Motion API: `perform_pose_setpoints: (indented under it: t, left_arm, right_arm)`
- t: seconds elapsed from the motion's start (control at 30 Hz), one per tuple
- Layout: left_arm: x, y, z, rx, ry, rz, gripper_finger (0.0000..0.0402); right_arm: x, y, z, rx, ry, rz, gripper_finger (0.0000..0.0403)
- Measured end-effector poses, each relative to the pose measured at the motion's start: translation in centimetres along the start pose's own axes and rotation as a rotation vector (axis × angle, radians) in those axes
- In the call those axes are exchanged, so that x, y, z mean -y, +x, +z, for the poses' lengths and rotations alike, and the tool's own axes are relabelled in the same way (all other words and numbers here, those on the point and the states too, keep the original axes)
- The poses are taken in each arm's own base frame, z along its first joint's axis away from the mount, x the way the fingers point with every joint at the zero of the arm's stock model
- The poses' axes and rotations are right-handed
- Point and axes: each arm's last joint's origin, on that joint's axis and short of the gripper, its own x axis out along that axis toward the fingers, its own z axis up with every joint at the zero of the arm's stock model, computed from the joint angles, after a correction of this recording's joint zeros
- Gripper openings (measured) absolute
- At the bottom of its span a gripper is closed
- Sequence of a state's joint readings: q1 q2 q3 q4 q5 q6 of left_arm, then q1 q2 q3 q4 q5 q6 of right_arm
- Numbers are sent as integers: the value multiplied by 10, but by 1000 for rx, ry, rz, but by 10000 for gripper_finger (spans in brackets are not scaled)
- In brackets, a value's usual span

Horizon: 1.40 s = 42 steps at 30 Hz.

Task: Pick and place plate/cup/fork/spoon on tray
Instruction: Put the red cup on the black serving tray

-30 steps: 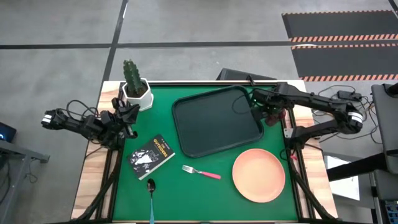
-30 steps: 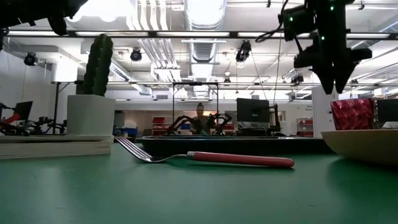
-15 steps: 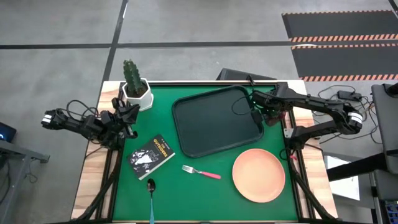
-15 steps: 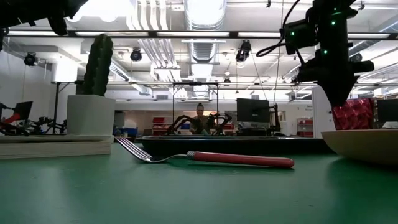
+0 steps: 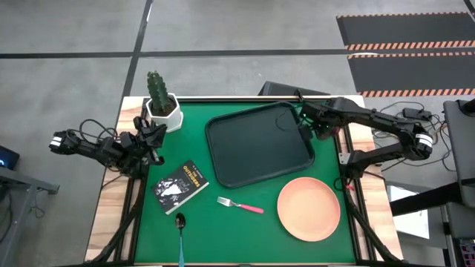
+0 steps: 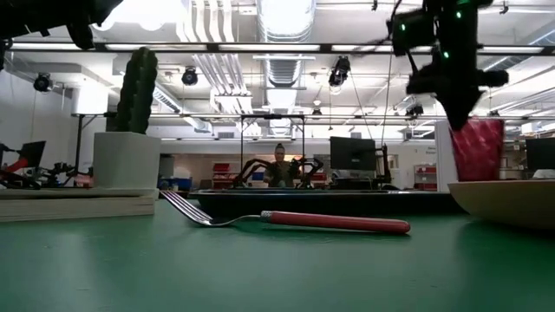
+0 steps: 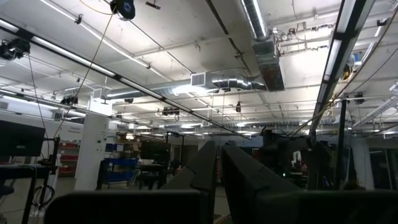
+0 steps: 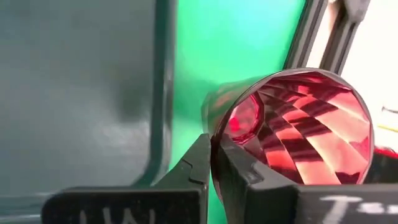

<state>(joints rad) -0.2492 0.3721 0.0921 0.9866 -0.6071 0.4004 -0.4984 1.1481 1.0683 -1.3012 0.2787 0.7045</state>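
Observation:
The dark red cup (image 8: 292,137) hangs at the tray's right rim, with my right gripper (image 8: 213,142) shut on it; the low view shows this cup (image 6: 477,152) under the gripper (image 6: 458,114). The dark tray (image 5: 223,126) lies in the middle of the green mat. The peach plate (image 5: 309,209) rests flat near the right front. The pink-handled fork (image 5: 241,205) and the blue-handled spoon (image 5: 180,226) lie flat on the mat. My left gripper (image 5: 152,139) waits shut at the table's left edge. My right gripper pinches the cup's rim wall (image 8: 214,127) on the side toward the tray, one finger (image 8: 249,177) inside the cup and one finger (image 8: 198,163) outside. The fingers come from above, pointing down. The cup hangs below them, mouth up; the plate hides its base in the low view.
A cactus in a white pot (image 5: 162,110) stands at the far left corner. A small black book (image 5: 180,185) lies left of the fork. The tray's raised rim (image 8: 163,93) runs close beside the cup.
My right gripper has come down over the cup and shut on its rim, then risen a little. The cup's top now stands higher than before, and the cup has shifted slightly toward the tray.

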Motion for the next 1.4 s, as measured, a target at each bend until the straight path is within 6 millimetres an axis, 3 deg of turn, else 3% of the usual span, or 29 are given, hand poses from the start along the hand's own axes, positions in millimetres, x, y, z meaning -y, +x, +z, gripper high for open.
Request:
perform_pose_setpoints:
  t: [0.17, 0.33, 0.57, 0.8, 1.0, 1.2, 1.4]
  left_arm:
    - [0, 0, 0, 0, 0, 0, 8]
    - [0, 0, 0, 0, 0, 0, 8]
    - [0, 0, 0, 0, 0, 0, 8]
    - [0, 0, 0, 0, 0, 0, 8]
    - [0, 0, 0, 0, 0, 0, 8]
    - [0, 0, 0, 0, 0, 0, 8]
    - [0, 0, 0, 0, 0, 0, 8]
  right_arm:
    - [-7, -37, 24, 148, 17, 106, 9]
    - [-31, -53, 57, 214, -67, 201, 9]
    - [-87, -47, 99, 212, -278, 202, 9]
    - [-143, -33, 125, 197, -482, 237, 9]
    - [-186, -36, 127, 272, -784, 252, 9]
    - [-237, -38, 108, 374, -1135, 293, 9]
    - [-270, -30, 96, 398, -1283, 295, 9]
